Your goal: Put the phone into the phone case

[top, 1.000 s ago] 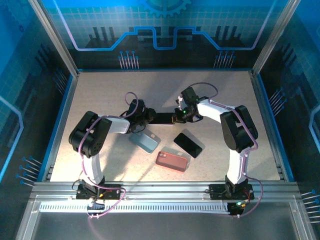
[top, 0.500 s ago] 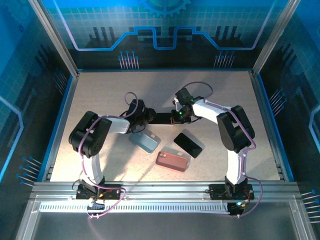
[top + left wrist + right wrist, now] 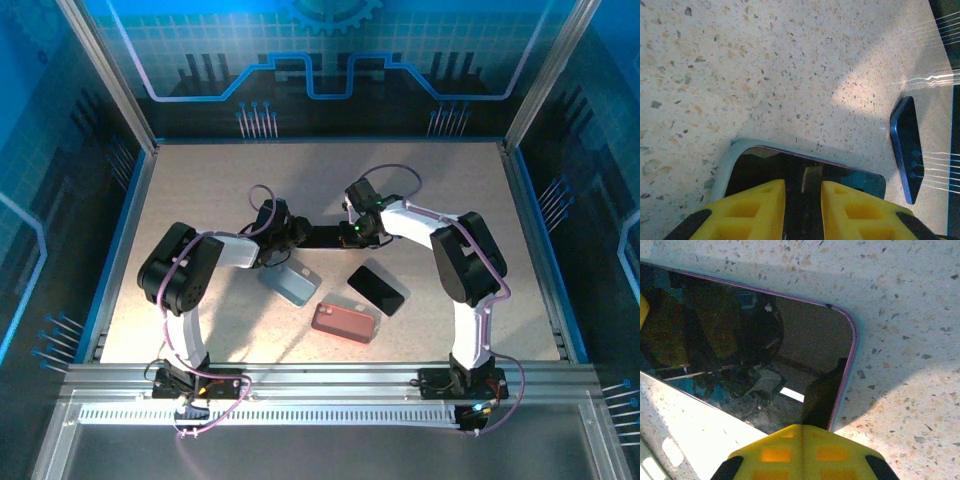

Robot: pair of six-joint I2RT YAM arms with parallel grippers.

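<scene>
A dark-screened phone (image 3: 325,237) with a thin purple edge lies flat at mid-table between my two grippers. In the left wrist view the phone (image 3: 840,172) sits inside a pale grey-blue case rim (image 3: 726,165); only a thin purple edge borders the phone (image 3: 740,340) in the right wrist view. My left gripper (image 3: 296,236) is over the phone's left end, its yellow fingers (image 3: 760,200) a narrow gap apart above the screen, left gripper (image 3: 803,187) holding nothing. My right gripper (image 3: 351,234) is shut, its joined tips (image 3: 802,432) at the phone's right corner.
Nearer the arms lie a light blue case (image 3: 290,283), a black phone (image 3: 377,289) and a coral case (image 3: 343,322). The dark phone (image 3: 907,145) shows at a slant at the right of the left wrist view. Blue walls ring the table.
My right gripper has come down a little at the phone's right end. The left arm and the phone have stayed put.
</scene>
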